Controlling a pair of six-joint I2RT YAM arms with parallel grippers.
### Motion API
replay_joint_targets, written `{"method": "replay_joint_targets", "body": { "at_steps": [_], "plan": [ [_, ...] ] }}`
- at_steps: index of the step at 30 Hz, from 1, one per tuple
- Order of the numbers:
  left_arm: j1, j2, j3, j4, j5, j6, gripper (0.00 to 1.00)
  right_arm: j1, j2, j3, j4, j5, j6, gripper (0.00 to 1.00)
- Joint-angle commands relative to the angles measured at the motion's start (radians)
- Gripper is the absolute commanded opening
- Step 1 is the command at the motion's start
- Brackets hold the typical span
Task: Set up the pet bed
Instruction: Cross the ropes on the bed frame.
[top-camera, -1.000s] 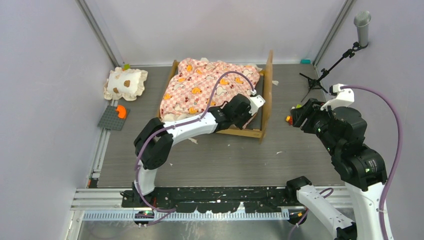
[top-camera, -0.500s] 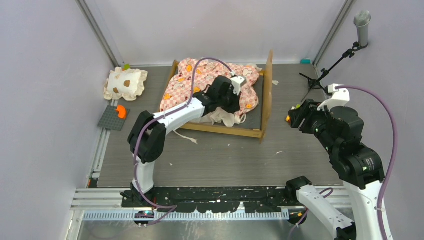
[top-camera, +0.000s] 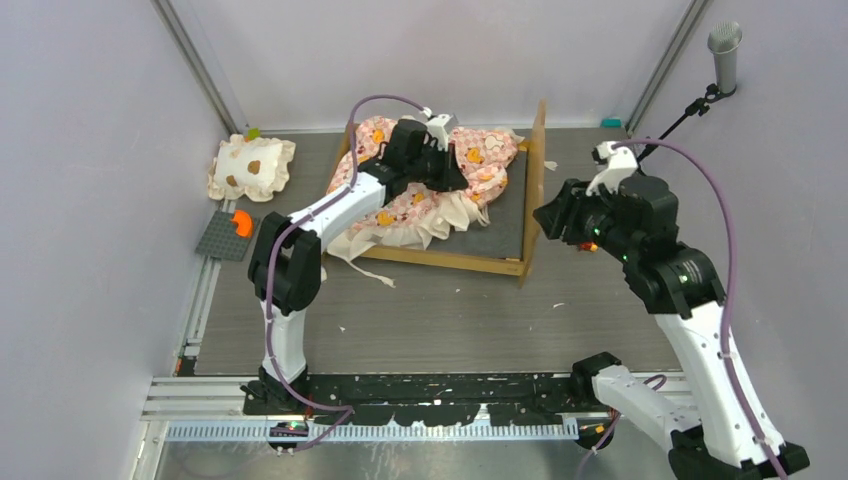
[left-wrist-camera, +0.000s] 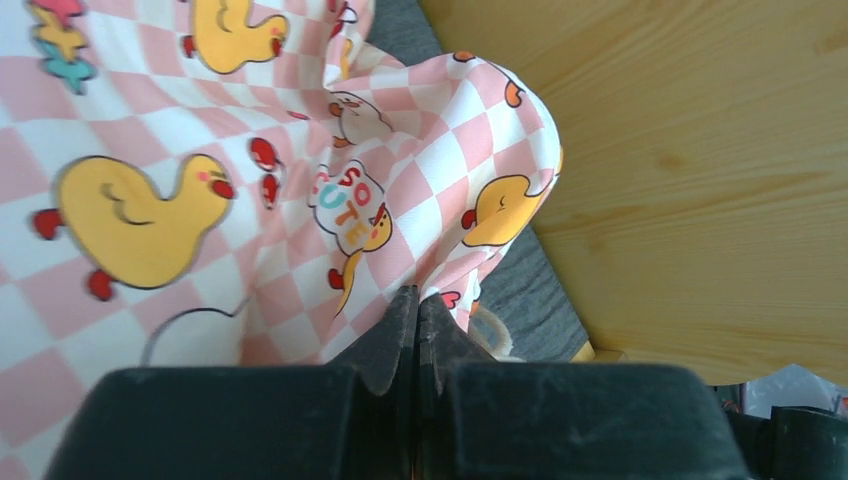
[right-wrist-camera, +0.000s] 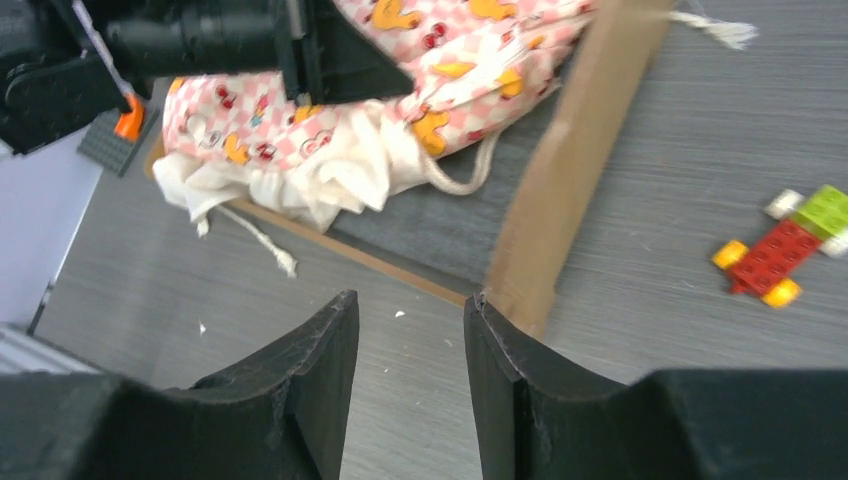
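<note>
The pet bed (top-camera: 505, 215) sits at the far middle of the tabletop (top-camera: 450, 320), with its checkered mattress (left-wrist-camera: 150, 150) bunched leftward. A fold, apparently near a corner, is pinched in the clenched left claw (left-wrist-camera: 415, 310). It is best drawn evenly toward the headboard (top-camera: 537, 180) and kept low. The right claw (right-wrist-camera: 410, 350) is held released and empty.

The light-wood bed frame (top-camera: 450, 261) sits far-centre on the tabletop (top-camera: 450, 310), headboard (top-camera: 536, 170) upright at its right. The pink checkered mattress (top-camera: 485, 160) lies crumpled over the left part, cream ruffle (top-camera: 440, 215) upturned, dark base (top-camera: 505, 225) partly bare.
</note>
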Motion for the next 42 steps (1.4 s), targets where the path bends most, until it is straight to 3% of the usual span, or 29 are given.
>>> {"method": "replay_joint_targets", "body": {
  "at_steps": [1, 8, 17, 27, 42],
  "plan": [
    [0.045, 0.018, 0.052, 0.056, 0.062, -0.032, 0.0, 0.079, 0.084, 0.016, 0.095, -0.076, -0.069, 0.48],
    [0.102, 0.029, 0.072, 0.052, 0.097, -0.035, 0.0, 0.286, 0.284, 0.115, 0.101, 0.079, -0.227, 0.49],
    [0.166, 0.045, 0.082, 0.041, 0.14, -0.032, 0.0, 0.283, 0.538, 0.094, 0.26, 0.245, -0.389, 0.54],
    [0.196, 0.05, 0.077, 0.039, 0.166, -0.032, 0.0, 0.262, 0.75, 0.123, 0.369, 0.216, -0.536, 0.61],
    [0.216, 0.047, 0.073, 0.057, 0.194, -0.054, 0.0, 0.224, 0.914, 0.135, 0.502, 0.184, -0.568, 0.56]
  ]
}}
